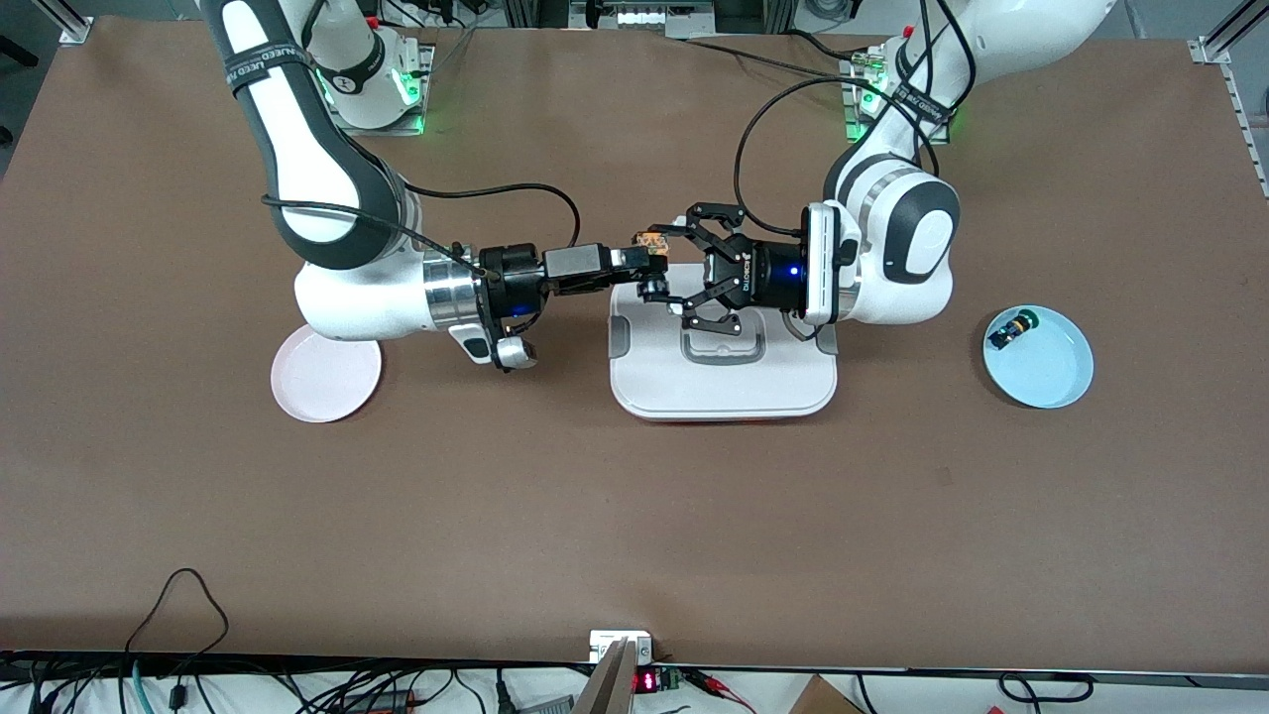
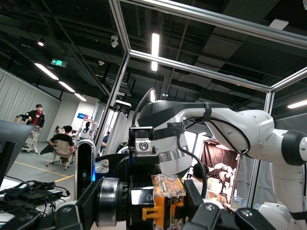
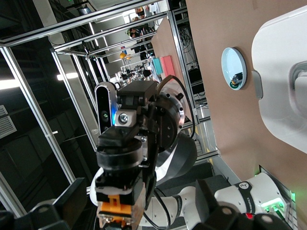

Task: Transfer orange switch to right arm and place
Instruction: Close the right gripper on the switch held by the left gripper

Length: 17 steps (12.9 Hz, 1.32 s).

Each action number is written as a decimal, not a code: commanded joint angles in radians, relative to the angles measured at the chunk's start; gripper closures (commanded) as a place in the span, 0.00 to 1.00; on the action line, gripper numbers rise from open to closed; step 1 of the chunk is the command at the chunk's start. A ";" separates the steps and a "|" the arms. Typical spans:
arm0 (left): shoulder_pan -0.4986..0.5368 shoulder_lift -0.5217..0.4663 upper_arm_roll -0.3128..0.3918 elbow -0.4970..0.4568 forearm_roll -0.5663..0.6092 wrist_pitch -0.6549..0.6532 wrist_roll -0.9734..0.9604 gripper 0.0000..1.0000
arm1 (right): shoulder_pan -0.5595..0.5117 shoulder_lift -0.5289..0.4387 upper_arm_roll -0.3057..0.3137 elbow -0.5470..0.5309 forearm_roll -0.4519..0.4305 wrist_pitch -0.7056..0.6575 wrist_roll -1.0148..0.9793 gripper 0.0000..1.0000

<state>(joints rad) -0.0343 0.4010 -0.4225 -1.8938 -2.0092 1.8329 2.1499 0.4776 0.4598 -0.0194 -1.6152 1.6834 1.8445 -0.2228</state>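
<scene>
Orange cap showing, the orange switch [image 1: 651, 241] sits pinched in my left gripper [image 1: 666, 238], whose fingers are clamped tight on it above the white tray [image 1: 724, 382], over the tray's edge farthest from the front camera. In the left wrist view I see the switch [image 2: 168, 201] between the fingertips, with a clear block on its top. My right gripper [image 1: 649, 273] comes in level from the right arm's end of the table and meets the left one head-on over that same tray edge; its fingers stand fully spread and have hold of nothing, one of them just beside the switch. Whether it touches the switch I cannot tell. From the right wrist camera the switch [image 3: 117, 206] hangs in the left gripper's tip straight ahead. A pink plate [image 1: 327, 382] lies beside the tray toward the right arm's end. A blue plate [image 1: 1051, 372] lies toward the left arm's end, carrying a green-capped button [image 1: 1013, 329].
</scene>
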 commanded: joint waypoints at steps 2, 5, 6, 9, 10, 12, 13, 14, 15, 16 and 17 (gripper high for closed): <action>-0.001 -0.005 -0.004 0.010 -0.026 0.012 -0.018 1.00 | 0.006 -0.007 -0.007 -0.003 0.022 0.009 -0.013 0.05; -0.001 -0.004 -0.004 0.010 -0.026 0.012 -0.019 1.00 | 0.006 -0.015 -0.007 -0.002 0.016 0.007 -0.023 0.34; -0.001 -0.005 -0.004 0.010 -0.026 0.012 -0.019 1.00 | 0.006 -0.016 -0.007 -0.002 0.016 0.007 -0.017 0.38; -0.001 -0.004 -0.004 0.010 -0.026 0.012 -0.019 1.00 | 0.004 -0.018 -0.007 0.000 0.018 0.005 -0.029 0.51; -0.001 -0.004 -0.002 0.010 -0.026 0.012 -0.019 1.00 | 0.006 -0.018 -0.007 0.000 0.015 0.005 -0.035 0.59; -0.001 -0.004 -0.002 0.009 -0.026 0.012 -0.019 1.00 | 0.004 -0.018 -0.007 0.000 0.015 0.001 -0.084 0.69; -0.001 -0.004 -0.004 0.009 -0.026 0.012 -0.019 1.00 | 0.004 -0.018 -0.007 0.000 0.015 -0.002 -0.105 0.72; -0.001 -0.004 -0.004 0.009 -0.026 0.012 -0.019 1.00 | 0.004 -0.018 -0.007 0.000 0.015 -0.002 -0.109 0.72; 0.000 -0.004 -0.002 0.009 -0.026 0.012 -0.019 1.00 | 0.003 -0.018 -0.007 0.000 0.015 -0.002 -0.107 0.72; 0.001 -0.004 -0.002 0.007 -0.028 0.012 -0.021 0.96 | 0.003 -0.018 -0.007 0.000 0.015 -0.002 -0.109 0.72; 0.001 -0.004 -0.004 0.007 -0.029 0.012 -0.022 0.87 | 0.003 -0.018 -0.007 0.000 0.015 -0.002 -0.109 0.72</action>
<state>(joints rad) -0.0330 0.4024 -0.4220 -1.8940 -2.0092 1.8412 2.1406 0.4763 0.4507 -0.0249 -1.6073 1.6901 1.8436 -0.2896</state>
